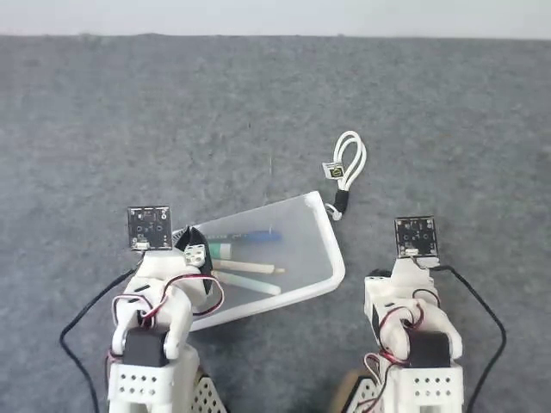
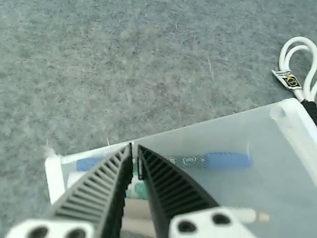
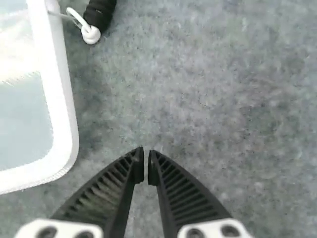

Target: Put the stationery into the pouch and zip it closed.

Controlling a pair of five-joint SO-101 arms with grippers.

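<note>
High view: a translucent pouch (image 1: 332, 248) with a white border lies aslant in the middle of the grey felt tabletop (image 1: 258, 103). A blue pen (image 1: 255, 235) and two cream pencils (image 1: 250, 268) show through its wall. A white cord loop (image 1: 351, 159) with a black toggle (image 1: 342, 202) runs off the pouch's far right corner. The left arm (image 1: 159, 318) stands near left, reaching over the pouch's left end. The right arm (image 1: 411, 323) stands near right, apart from the pouch.

Left wrist view: the left gripper (image 2: 134, 148) has its jaws pressed together, a thin slit between them and nothing seen in it. Its tips sit over the pouch's left end, just above the blue pen inside.

Right wrist view: the right gripper (image 3: 146, 151) is likewise pressed together, over bare tabletop just right of the pouch's white border. The black toggle lies on the far side.
</note>
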